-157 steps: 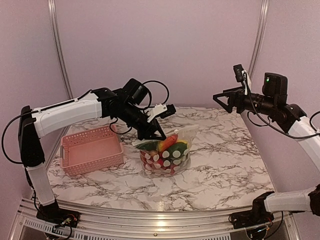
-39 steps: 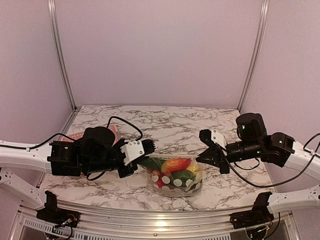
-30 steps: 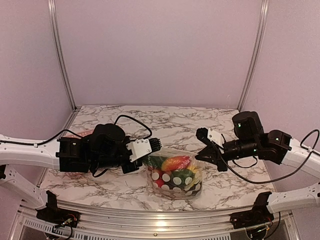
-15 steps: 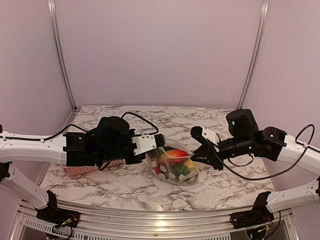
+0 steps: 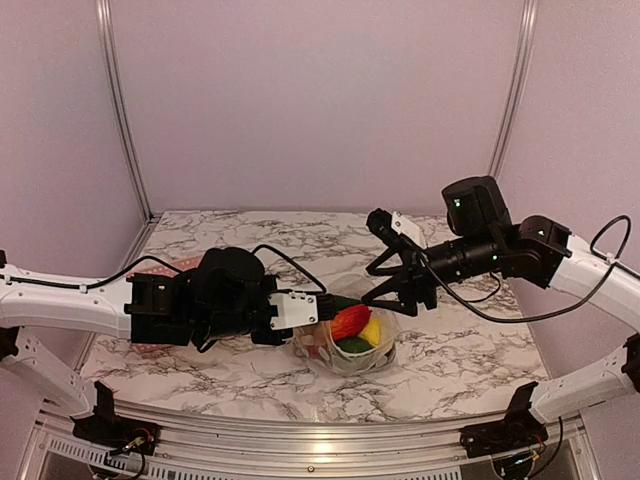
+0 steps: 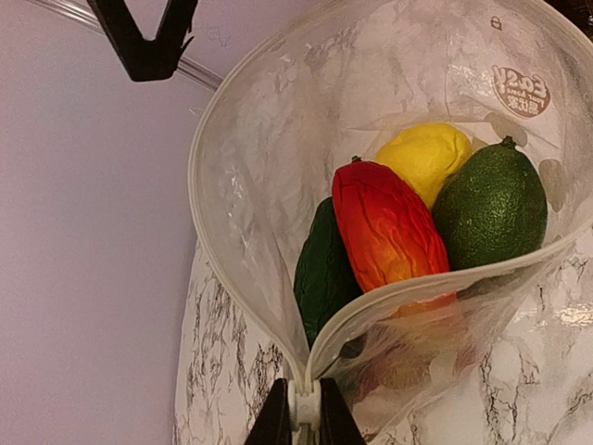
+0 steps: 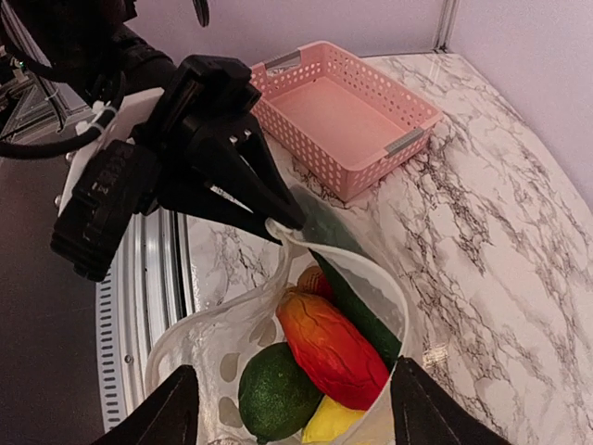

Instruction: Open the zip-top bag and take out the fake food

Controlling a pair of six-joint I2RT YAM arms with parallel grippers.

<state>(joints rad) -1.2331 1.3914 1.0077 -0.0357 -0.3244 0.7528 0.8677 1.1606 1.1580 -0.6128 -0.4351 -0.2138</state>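
Note:
The zip-top bag [image 5: 322, 350] stands on the marble table with its mouth pulled wide open. My left gripper [image 5: 328, 306] is shut on the zipper end of the rim, seen in the left wrist view as the bag [image 6: 250, 185] clamped in the left gripper [image 6: 304, 422]. Inside lies the fake food [image 5: 352, 322]: an orange-red piece [image 6: 389, 227], a yellow one [image 6: 426, 153], a round green one [image 6: 491, 204] and a dark green one [image 6: 324, 269]. My right gripper [image 5: 398, 288] hovers open over the bag's right side. In its wrist view the right gripper [image 7: 301, 417] straddles the bag's mouth [image 7: 384, 278].
A pink perforated basket [image 7: 343, 120] sits empty beyond the bag, on the left arm's side. The left arm [image 7: 139, 185] reaches in low across the table's front. The metal front rail [image 7: 153, 269] runs close to the bag.
The bag's mouth has spread open and the left gripper has taken hold of its zipper end. The right gripper has come down and swung in over the bag.

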